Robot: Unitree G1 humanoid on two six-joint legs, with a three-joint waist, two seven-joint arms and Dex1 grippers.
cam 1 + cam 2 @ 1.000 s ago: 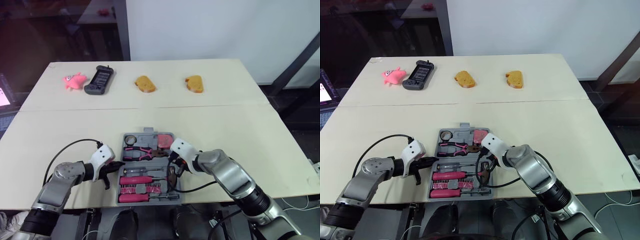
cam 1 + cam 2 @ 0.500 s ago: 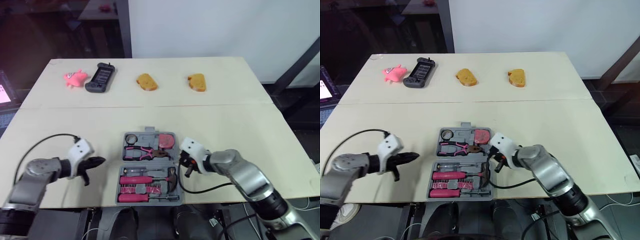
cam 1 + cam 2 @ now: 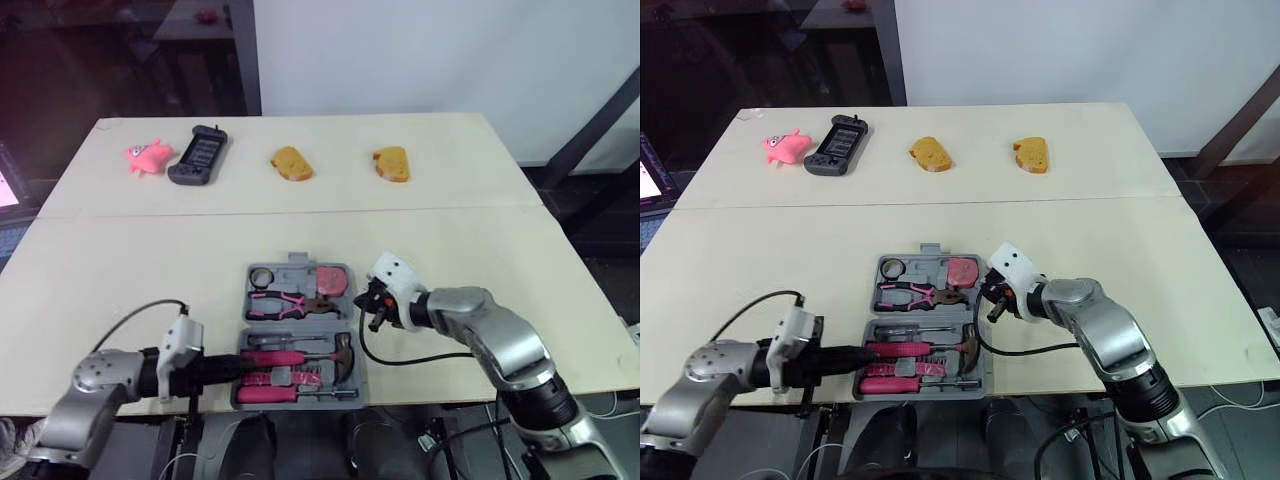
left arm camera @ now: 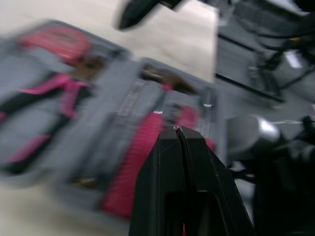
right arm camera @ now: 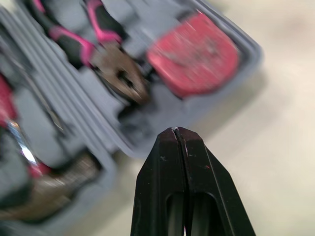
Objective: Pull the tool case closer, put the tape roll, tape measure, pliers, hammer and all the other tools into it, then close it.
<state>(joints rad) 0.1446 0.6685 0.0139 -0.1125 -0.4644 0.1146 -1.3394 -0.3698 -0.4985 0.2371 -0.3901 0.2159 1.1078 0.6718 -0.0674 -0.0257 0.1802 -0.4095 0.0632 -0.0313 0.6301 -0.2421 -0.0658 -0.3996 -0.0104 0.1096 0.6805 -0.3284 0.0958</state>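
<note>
Tool case (image 3: 292,268) loaded at the worktop's (image 3: 500,260) near edge, closing next

Slide the pinched-shut, empty left gripper (image 3: 236,366) under the near half, brace with the shut, empty right gripper (image 3: 373,325) alongside, lift slowly; maybe reseat the hammer (image 3: 344,350) first, hard to tell.

Head views, light: bright and even across the pale table (image 3: 480,250), apparently falling from overhead.
Head views, shadows: short and soft. A faint one hugged the bread slice (image 3: 291,164), and a thin one ran along the tool case (image 3: 298,335).
Backdrop: the white wall (image 3: 440,60) was well lit, while the area beyond the table's far-left corner stayed dim.
Left wrist view: the left tool (image 4: 177,129) was dark and crisp. The tool case behind it was smeared by motion blur, its pink handles stretched into streaks.
Right wrist view: the right tool (image 5: 175,129) was in focus. The tape measure (image 5: 194,59) and pliers (image 5: 106,59) were soft and blurred, and the table beyond was washed pale.
</note>
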